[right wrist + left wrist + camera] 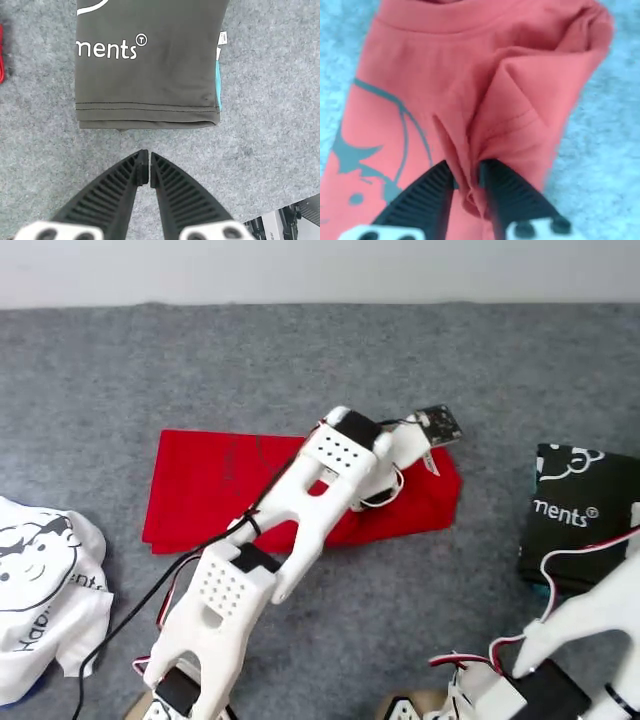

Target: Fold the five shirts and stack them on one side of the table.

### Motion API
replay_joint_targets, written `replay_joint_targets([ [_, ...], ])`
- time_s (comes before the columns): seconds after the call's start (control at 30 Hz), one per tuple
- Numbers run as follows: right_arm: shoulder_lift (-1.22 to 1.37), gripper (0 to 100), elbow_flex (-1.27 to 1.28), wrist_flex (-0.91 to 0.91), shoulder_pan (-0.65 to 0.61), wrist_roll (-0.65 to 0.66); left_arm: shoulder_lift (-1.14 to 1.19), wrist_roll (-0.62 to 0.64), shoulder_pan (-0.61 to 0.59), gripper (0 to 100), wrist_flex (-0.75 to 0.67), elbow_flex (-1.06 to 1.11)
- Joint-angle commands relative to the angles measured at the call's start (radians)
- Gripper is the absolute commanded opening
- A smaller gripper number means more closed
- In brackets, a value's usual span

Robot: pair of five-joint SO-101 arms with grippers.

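— What's that over on the left?

— A white shirt (45,590), rumpled at the table's left edge. Not folded yet, I'd say.

— And in the middle?

— The red shirt (210,490), partly folded on the grey table (300,350). The left gripper (466,167) has a raised ridge of its cloth pinched between its jaws, near the shirt's right end.

— Anything that worries you?

— The pinch takes a thin, bunched pleat. If it pulls from there, the cloth could slip out. Or it may have caught more than one layer, and then the whole shirt would drag and the fold would come out crooked. The left arm (300,510) also reaches across the shirt, so it could ruffle the flat part.

— Further right?

— A dark shirt (150,65), neatly folded by the right edge, well apart from the red one. A teal edge (218,85) peeks from under it. It may be another shirt, but I can't tell. The right gripper (148,160) hangs just short of the hem, jaws pressed together with nothing between them.

— Any trouble there?

— If it pushes forward closed like that, it would shove the hem and spoil the stack.
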Motion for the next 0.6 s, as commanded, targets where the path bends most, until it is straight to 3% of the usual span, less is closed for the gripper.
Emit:
replay_joint_targets([
  [0.0, -0.035, 1.9, -0.005, 0.039, 0.004, 0.006, -0.015, 0.009, -0.014, 17, 0.021, -0.061],
  [0.2, -0.035, 1.9, -0.005, 0.039, 0.004, 0.006, -0.006, 0.003, -0.018, 17, 0.080, -0.140],
  [0.57, -0.035, 1.8, -0.005, 0.041, 0.008, 0.054, -0.005, 0.002, -0.138, 17, 0.038, -0.139],
])
